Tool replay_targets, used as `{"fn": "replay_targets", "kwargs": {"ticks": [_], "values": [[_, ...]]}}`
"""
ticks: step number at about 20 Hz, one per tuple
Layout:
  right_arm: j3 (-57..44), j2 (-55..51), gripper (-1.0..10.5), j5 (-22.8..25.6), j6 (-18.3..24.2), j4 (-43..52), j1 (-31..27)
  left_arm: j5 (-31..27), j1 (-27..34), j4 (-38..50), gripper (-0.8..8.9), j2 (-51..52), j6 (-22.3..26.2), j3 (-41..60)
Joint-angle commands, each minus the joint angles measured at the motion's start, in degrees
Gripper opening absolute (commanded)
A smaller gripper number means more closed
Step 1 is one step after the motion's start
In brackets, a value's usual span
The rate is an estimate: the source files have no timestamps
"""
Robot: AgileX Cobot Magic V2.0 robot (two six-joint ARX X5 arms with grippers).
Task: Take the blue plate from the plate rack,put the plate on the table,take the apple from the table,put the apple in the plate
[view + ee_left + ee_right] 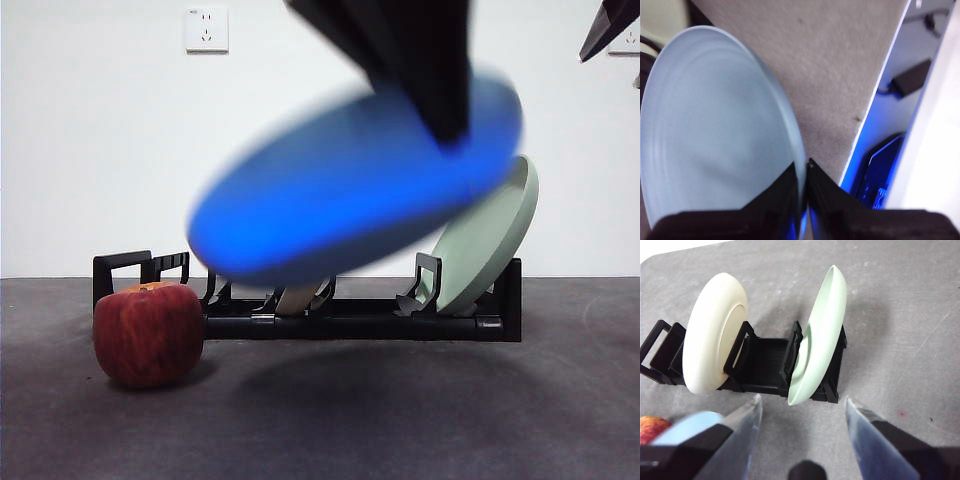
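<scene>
The blue plate (360,185) hangs tilted and blurred in the air in front of the plate rack (350,320), well above the table (400,420). My left gripper (804,172) is shut on the plate's rim (715,125); in the front view its dark arm (420,60) comes down from above. The dark red apple (148,333) stands on the table at the rack's left end; it also shows in the right wrist view (652,427). My right gripper (802,415) is open and empty, high above the rack (760,365), and shows as a black tip (610,25) at the top right.
A cream-white plate (715,335) and a sage-green plate (822,335) stand upright in the rack. The green one (490,245) leans at the rack's right end in the front view. The table's edge (875,95) runs close beside the left gripper.
</scene>
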State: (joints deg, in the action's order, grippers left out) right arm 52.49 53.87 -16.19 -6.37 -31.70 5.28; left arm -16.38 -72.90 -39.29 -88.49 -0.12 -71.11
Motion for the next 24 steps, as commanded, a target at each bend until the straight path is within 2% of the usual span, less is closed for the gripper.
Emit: {"fn": "replay_targets", "kwargs": {"ticks": [1, 5, 10, 11, 13, 14, 15, 19, 22, 24], "values": [[0.2, 0.02, 2.8, 1.11, 0.48, 0.33, 0.02, -1.49, 0.0, 4.24, -0.08, -5.42, 3.1, 0.63], [0.2, 0.02, 2.8, 3.02, 0.48, 0.31, 0.02, -2.69, 0.98, 10.27, -0.09, -13.38, 5.33, 0.63], [0.2, 0.02, 2.8, 3.02, 0.48, 0.31, 0.02, -2.69, 2.73, 10.34, 0.03, -18.36, 6.36, 0.63], [0.2, 0.02, 2.8, 2.99, 0.48, 0.31, 0.02, -1.29, 2.89, 10.36, 0.5, -18.36, 6.34, 0.63], [0.2, 0.02, 2.8, 2.97, 0.48, 0.31, 0.02, 1.57, 2.93, 10.88, 2.95, -18.36, 6.34, 0.63], [0.2, 0.02, 2.8, 2.95, 0.48, 0.31, 0.02, 1.62, 3.04, 10.95, 3.88, -18.36, 6.32, 0.63], [0.2, 0.02, 2.8, 2.75, 0.48, 0.31, 0.02, 1.64, 3.13, 10.91, 4.12, -18.36, 6.1, 0.63], [0.2, 0.02, 2.8, 2.25, 0.44, 0.04, 0.04, 1.16, 3.19, 9.68, 4.1, -16.39, 4.17, 0.55], [0.2, 0.02, 2.8, -4.15, 0.44, -0.31, 0.04, -2.58, 3.26, 9.25, 4.1, -8.87, 3.08, 0.52], [0.2, 0.02, 2.8, -6.73, 0.44, -0.33, 0.11, -4.55, 3.85, 9.66, 4.09, -1.99, 2.95, 0.52]]}}
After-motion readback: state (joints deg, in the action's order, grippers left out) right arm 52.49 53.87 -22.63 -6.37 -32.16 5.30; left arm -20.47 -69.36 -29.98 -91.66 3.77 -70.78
